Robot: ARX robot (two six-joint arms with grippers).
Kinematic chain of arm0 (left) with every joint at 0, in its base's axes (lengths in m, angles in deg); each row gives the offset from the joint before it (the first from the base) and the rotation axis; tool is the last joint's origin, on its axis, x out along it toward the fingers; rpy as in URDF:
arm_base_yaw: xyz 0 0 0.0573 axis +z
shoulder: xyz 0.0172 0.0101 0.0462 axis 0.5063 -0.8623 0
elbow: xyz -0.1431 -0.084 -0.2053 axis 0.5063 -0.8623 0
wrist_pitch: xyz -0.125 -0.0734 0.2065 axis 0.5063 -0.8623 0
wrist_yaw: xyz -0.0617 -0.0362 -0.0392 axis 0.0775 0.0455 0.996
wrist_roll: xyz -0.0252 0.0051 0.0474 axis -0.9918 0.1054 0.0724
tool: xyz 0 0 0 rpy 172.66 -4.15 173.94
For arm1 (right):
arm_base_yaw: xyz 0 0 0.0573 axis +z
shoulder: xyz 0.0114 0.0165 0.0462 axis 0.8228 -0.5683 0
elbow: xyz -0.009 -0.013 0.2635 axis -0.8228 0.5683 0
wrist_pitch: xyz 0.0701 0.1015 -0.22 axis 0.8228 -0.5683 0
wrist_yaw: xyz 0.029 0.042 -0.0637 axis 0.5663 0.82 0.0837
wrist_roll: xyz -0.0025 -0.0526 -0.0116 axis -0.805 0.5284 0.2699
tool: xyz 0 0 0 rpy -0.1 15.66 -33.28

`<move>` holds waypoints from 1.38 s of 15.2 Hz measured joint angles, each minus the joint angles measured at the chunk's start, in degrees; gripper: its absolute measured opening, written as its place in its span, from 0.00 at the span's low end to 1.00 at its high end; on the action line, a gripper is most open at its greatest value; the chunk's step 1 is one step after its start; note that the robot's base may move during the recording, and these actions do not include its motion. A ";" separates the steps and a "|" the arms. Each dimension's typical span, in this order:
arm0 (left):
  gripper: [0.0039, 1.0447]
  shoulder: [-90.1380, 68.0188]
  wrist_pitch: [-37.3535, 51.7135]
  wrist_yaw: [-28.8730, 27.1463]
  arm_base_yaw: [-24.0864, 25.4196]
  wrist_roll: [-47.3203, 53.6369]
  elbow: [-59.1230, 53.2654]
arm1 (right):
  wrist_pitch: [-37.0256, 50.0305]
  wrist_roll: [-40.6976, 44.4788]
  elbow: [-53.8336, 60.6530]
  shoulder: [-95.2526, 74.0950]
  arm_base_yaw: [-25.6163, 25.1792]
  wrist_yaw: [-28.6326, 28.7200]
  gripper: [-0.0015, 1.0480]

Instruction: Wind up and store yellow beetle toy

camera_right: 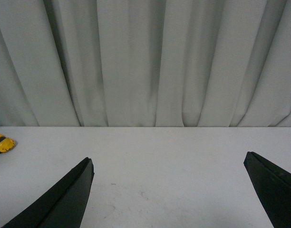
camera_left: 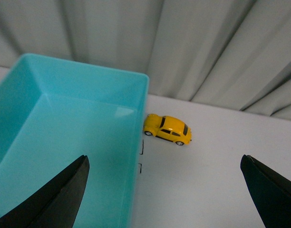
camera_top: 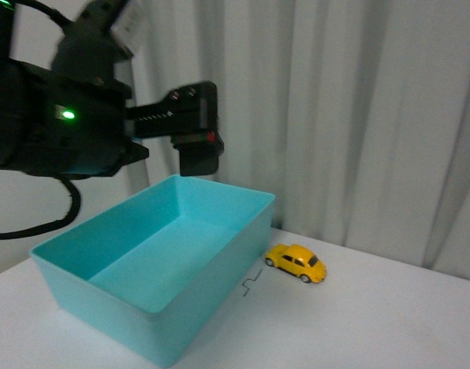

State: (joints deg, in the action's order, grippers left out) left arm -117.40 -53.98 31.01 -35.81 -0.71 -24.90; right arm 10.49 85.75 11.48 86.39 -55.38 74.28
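While my left claw (camera_left: 164,194) hangs wide apart, the yellow beetle toy (camera_left: 167,129) stands beyond it at frame centre on the desk (camera_left: 221,156), just beside the teal box (camera_left: 88,80), long axis crosswise. Right claw (camera_right: 169,194), also apart, is farther, I judge.

Before me, a turquoise bin (camera_top: 204,300) sat on the white table (camera_top: 373,323), with a small black mark (camera_top: 252,283) just beside it and pale curtains (camera_top: 358,115) behind.
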 joint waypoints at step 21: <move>0.94 -54.12 -37.79 3.13 -9.03 78.09 58.82 | 0.00 0.00 0.00 0.00 0.00 0.00 0.94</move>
State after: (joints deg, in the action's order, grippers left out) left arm -171.52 -91.77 34.13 -44.83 77.38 33.92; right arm 10.49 85.75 11.48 86.39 -55.38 74.28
